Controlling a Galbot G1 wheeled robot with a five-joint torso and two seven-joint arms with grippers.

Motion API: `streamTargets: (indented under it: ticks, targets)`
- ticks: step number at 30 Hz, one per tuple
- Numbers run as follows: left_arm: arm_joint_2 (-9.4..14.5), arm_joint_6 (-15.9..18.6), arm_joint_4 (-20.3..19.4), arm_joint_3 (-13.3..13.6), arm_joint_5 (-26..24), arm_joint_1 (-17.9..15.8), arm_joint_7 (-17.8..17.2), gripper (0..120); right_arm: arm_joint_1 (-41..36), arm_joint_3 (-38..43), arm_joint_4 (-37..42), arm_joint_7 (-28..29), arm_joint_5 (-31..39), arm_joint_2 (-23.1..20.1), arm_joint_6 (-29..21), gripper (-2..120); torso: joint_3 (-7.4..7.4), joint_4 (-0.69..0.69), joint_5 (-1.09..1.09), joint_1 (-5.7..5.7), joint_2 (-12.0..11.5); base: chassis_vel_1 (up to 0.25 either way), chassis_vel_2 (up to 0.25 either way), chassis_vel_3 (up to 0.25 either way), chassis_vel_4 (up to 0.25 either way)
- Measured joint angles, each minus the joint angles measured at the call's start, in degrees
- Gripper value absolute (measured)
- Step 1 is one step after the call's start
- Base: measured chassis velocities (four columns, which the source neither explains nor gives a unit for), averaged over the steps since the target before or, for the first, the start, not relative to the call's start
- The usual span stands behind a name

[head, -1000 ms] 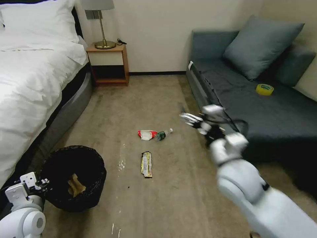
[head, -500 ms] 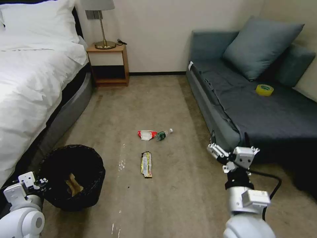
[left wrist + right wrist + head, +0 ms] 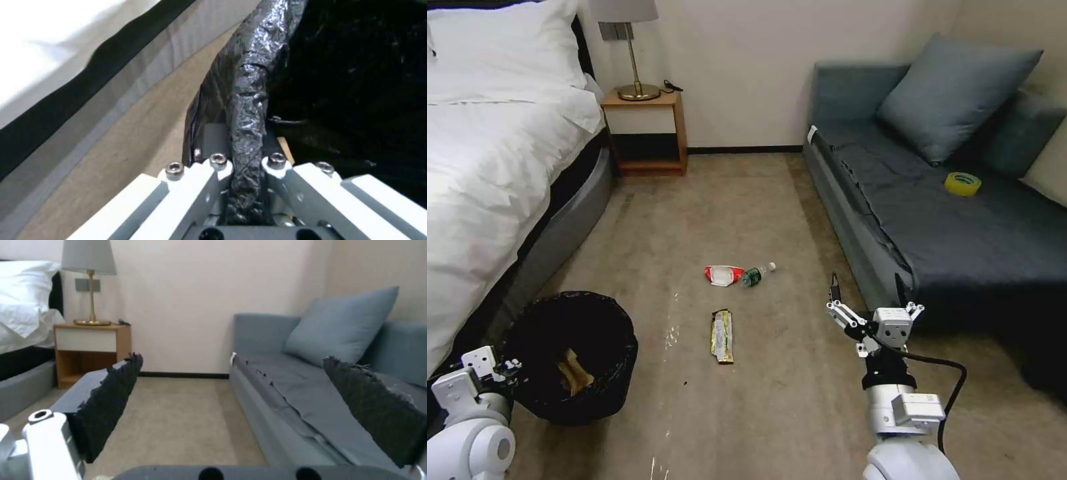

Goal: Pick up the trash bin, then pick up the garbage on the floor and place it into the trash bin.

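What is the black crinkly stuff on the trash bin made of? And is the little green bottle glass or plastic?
The trash bin is lined with what looks like thin, shiny plastic film: it wrinkles and glints where the left gripper jaws pinch the rim. The green bottle is probably plastic, judging by its white screw cap, but it is too small to tell for sure.
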Motion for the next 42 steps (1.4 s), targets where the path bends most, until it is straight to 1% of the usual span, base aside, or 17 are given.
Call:
streamTargets:
  ticks: [18, 24, 27, 33, 36, 38, 41, 42]
  targets:
    - [-0.1, -0.2, 0.2, -0.1, 0.1, 0.1, 0.0, 2, 1.3, -1.1, -1.4, -0.9, -0.3, -0.5, 0.4, 100, 0.00, 0.00, 0.00, 0.00, 0.0, -0.164, 0.165, 0.173, -0.164]
    - [-0.1, -0.2, 0.0, -0.3, 0.1, 0.3, 0.1, 2, 0.4, -1.7, -1.6, -1.8, -1.1, -0.7, 2.5, 100, 0.01, -0.01, -0.01, 0.01, 0.0, -0.160, 0.157, 0.158, -0.155]
    - [-0.1, -0.3, 0.0, -0.3, 0.0, 0.4, 0.1, 2, 0.1, -2.1, -1.8, -2.3, -1.4, -0.8, 3.4, 100, 0.01, -0.02, 0.00, 0.01, 0.0, -0.094, 0.105, 0.116, -0.106]
    - [-0.3, -0.5, -0.1, -0.3, 0.1, 0.9, 0.1, 2, 0.7, -2.8, -2.1, -3.5, -1.6, -1.1, 3.9, 100, 0.00, -0.01, 0.00, 0.00, 0.0, -0.009, 0.021, 0.008, -0.017]
    - [-0.2, -0.6, 0.0, -0.5, 0.1, 1.0, 0.1, 2, 1.6, -3.2, -2.5, -3.6, -1.0, -1.3, 3.8, 100, 0.00, -0.01, 0.00, 0.00, 0.0, 0.000, 0.000, 0.000, 0.000]
    - [-0.1, -0.6, 0.3, -0.5, 0.1, 1.0, 0.1, 2, 3.4, -4.2, -3.3, -3.6, 0.5, -1.9, 2.7, 100, 0.00, -0.01, 0.00, 0.00, 0.0, 0.000, 0.000, 0.000, 0.000]
    - [0.0, -0.9, 0.8, -0.4, 0.5, 0.9, 0.1, 2, 7.4, -6.6, -4.8, -2.3, 4.3, -3.4, -0.4, 100, 0.00, -0.01, 0.00, 0.00, 0.0, 0.000, 0.000, 0.000, 0.000]
    - [0.0, -0.9, 0.8, -0.4, 0.5, 0.9, 0.1, 2, 7.4, -6.6, -4.8, -2.3, 4.3, -3.4, -0.4, 100, 0.00, -0.01, 0.00, 0.00, 0.0, 0.000, 0.000, 0.000, 0.000]
